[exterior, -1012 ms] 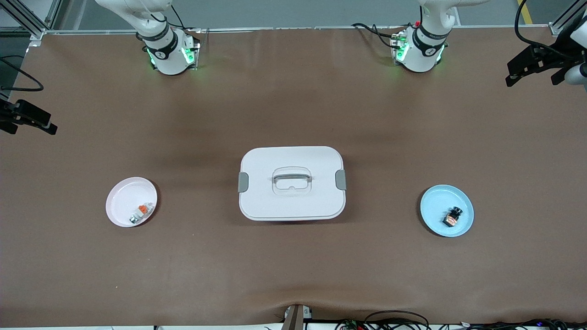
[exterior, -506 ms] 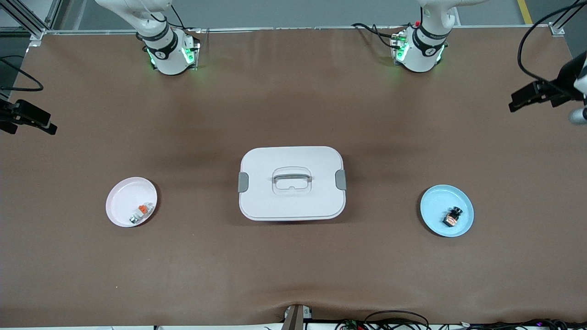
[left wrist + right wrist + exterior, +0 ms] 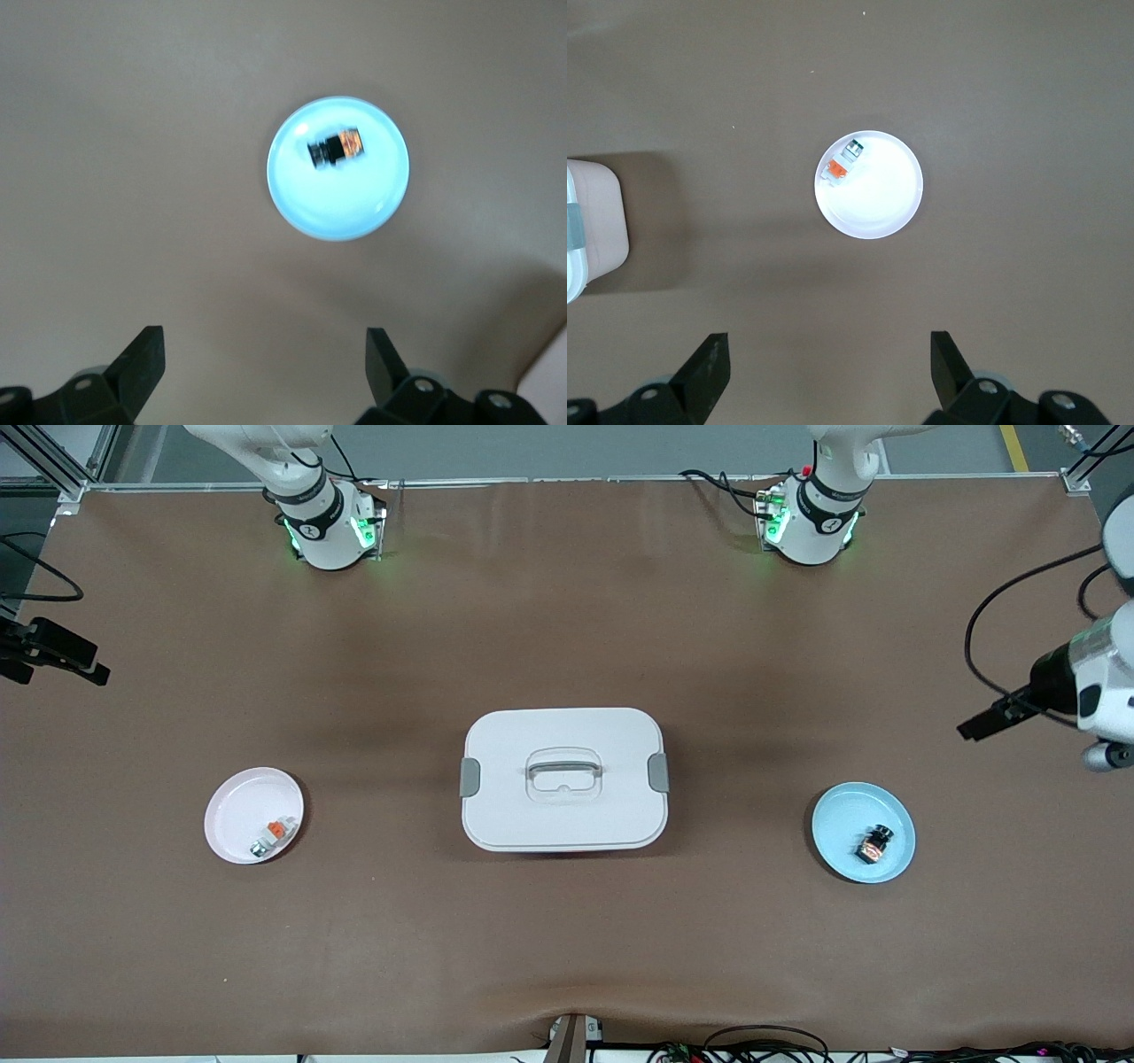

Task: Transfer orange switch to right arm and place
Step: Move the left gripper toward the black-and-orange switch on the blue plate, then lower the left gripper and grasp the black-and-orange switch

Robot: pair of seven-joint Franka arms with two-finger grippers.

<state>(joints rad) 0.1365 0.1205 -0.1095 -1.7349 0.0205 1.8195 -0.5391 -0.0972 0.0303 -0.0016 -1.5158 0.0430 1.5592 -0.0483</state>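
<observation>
The orange switch, a tiny black block with an orange face, lies in a light blue plate toward the left arm's end of the table. My left gripper hangs open and empty high over the bare mat at that end, apart from the plate. My right gripper waits open and empty in the air over the mat at the right arm's end of the table.
A white lidded box with grey latches stands mid-table. A pale pink plate toward the right arm's end holds a whitish-grey part with an orange top. Brown mat lies between them.
The left arm has swung along its end of the table, bringing its gripper closer to the blue plate. The right arm, both plates and the box have not moved.
</observation>
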